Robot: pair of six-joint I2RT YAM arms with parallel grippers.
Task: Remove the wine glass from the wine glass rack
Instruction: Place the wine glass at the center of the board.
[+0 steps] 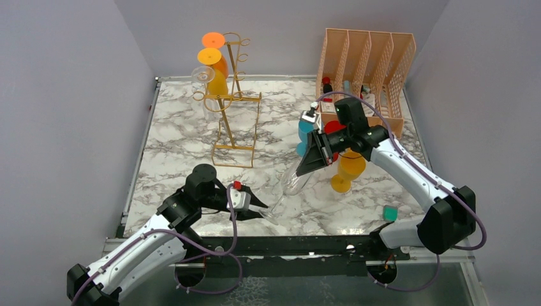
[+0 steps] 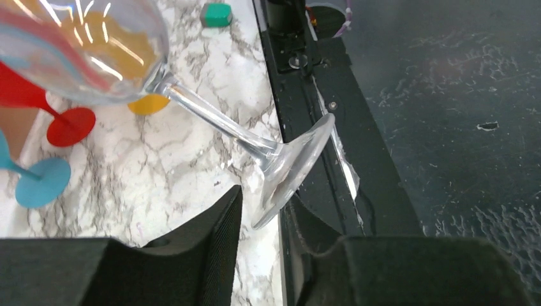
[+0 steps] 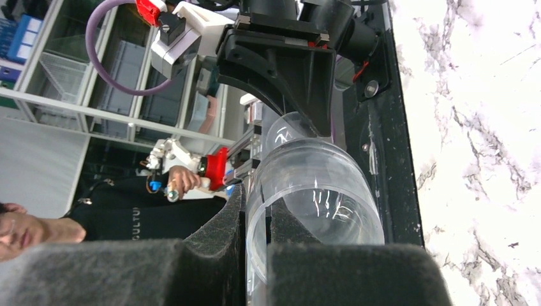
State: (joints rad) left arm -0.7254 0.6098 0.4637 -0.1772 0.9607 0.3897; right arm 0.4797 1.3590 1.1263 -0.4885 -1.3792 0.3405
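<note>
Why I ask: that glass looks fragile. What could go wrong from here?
1. The right end effector pinches the clear wine glass only by its thin rim, so it might slip or crack.
2. The left end effector stands open around the foot, so nothing backs up that grip. A drop would hit the marble table or the black rail.
3. The orange glass stands close beside the bowl, and a swing could knock it.
</note>
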